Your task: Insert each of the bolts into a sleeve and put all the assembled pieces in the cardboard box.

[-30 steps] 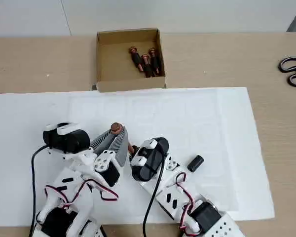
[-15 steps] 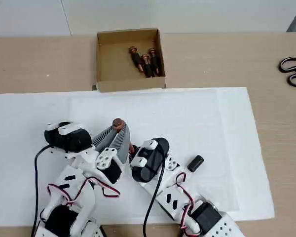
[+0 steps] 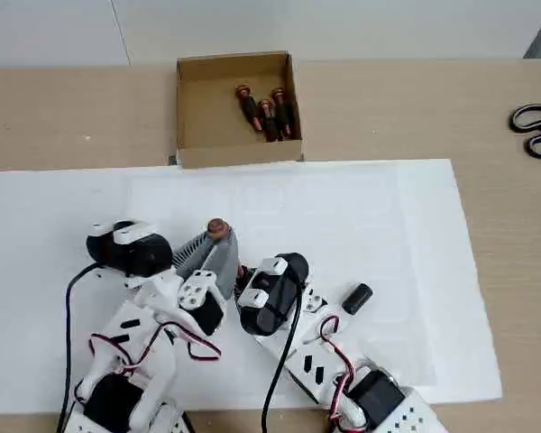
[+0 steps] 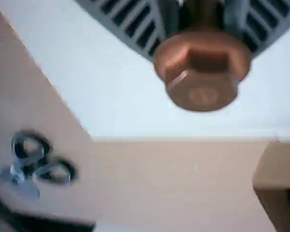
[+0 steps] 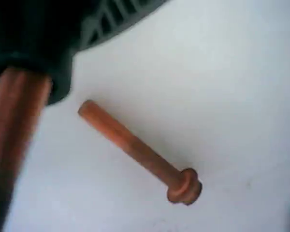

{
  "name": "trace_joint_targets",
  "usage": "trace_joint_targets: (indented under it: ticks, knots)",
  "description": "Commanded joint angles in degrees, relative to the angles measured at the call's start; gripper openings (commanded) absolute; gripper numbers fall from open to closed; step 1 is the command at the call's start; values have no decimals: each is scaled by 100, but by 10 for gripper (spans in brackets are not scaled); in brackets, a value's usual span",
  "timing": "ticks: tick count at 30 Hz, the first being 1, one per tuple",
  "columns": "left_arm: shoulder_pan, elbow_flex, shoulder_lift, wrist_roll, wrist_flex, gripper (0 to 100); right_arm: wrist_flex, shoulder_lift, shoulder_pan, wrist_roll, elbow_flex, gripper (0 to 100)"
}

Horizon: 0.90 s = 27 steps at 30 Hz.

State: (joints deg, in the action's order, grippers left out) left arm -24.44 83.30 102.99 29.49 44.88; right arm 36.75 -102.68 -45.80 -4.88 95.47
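- Pale wooden surface point(image 3: 433, 108) under a wide white sheet point(image 3: 343, 207), both arms low at the near edge.
- Left gripper point(image 3: 216, 240) clamped on the held bolt point(image 4: 200, 72): hex head out beyond the fingertips, long axis in line with the fingers, head end tipped up and away from the wrist, shank hidden between the grey ribbed fingers point(image 4: 121, 19).
- Right gripper point(image 3: 246, 273) just beside the left one, tucked under its own wrist motor; closed on a sleeve.
- Close to the right wrist camera, a copper shaft point(image 5: 14, 145) emerging from a dark sleeve.
- Below the right gripper, a loose bolt point(image 5: 135, 147) flat on the sheet, free of any grip.
- Out past the right arm, on the side away from the left gripper, one black sleeve point(image 3: 357, 298) lying flat, long axis on a diagonal, touching nothing. Clearly nearer the right arm.
- Probably the deciding relation: sleeve bore against the held bolt's shank, with the sleeve in the right gripper, at that shank.
- Well beyond both grippers, cardboard box point(image 3: 194, 117) off the sheet's far edge, three assembled pieces point(image 3: 266, 113) bunched at one side.
- Farthest off, scissors point(image 3: 536, 131) near the surface's edge.
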Motion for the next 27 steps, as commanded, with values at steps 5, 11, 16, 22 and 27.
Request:
trace_joint_targets:
  ticks: [5,11,16,22,27]
  knots:
    - [-360,-75,70,70,862,7,-40,-119,-4,-53,-554,2]
    - [-501,-48,70,53,1213,7,-31,-110,4,-53,-686,2]
    - [-791,75,70,-273,1582,7,-31,-110,4,-53,-844,2]
    - [-791,391,70,-589,1582,7,-31,-101,13,-62,-985,2]
    - [-756,365,70,-580,1565,7,-31,-110,22,-352,-985,2]
